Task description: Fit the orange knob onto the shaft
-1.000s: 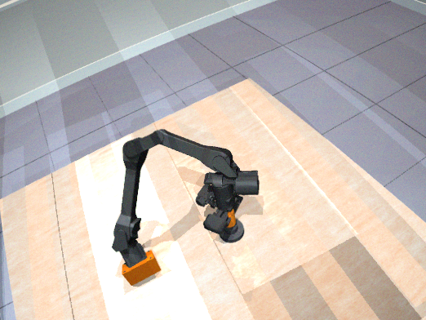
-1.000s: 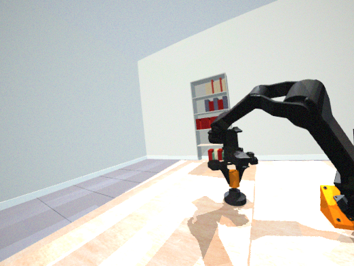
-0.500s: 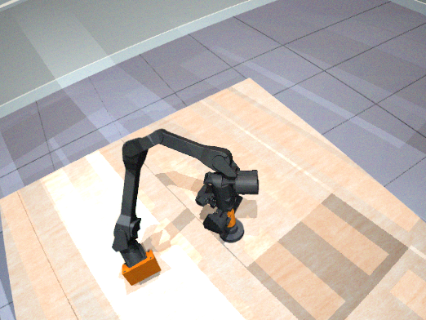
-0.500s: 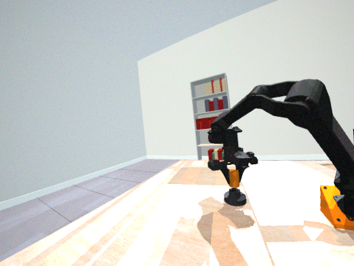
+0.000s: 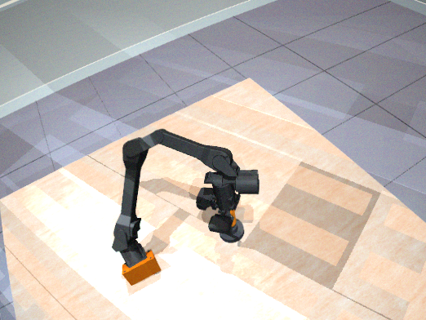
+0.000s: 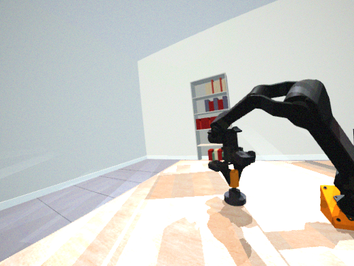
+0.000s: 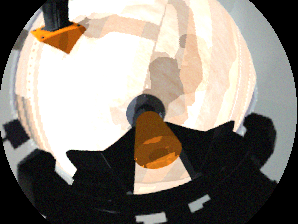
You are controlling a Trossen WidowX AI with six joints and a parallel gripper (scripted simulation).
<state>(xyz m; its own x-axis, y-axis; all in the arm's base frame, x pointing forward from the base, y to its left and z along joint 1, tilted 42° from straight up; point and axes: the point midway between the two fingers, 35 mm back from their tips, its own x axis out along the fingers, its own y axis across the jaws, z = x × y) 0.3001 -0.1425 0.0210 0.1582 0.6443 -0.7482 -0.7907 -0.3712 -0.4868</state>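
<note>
My hand [image 5: 232, 217] [image 6: 234, 177] [image 7: 159, 145] points down, its two fingers closed on the orange knob [image 5: 233, 218] [image 6: 234, 178] [image 7: 156, 137], which stands upright between them. Directly below the hand is the round pedestal [image 5: 236, 237] [image 6: 234, 199] [image 7: 132, 110], dark and flat, on the desk [image 5: 196, 282] [image 6: 183, 237] [image 7: 65, 90]. A short dark part shows between knob and pedestal, so the knob is not seated. I cannot tell whether its lower end touches the shaft tip. Off to one side of the hand, well apart, is the arm's orange base [image 5: 143, 273] [image 6: 328, 207] [image 7: 67, 40].

The flat side is hidden from me. If I press with the knob turned wrong, it could jam on the shaft, tilt, or slip in my fingers. If it is off centre, its rim could catch the shaft's edge. Letting go too early could leave it perched high or let it topple; I would turn it gently under light pressure first.
</note>
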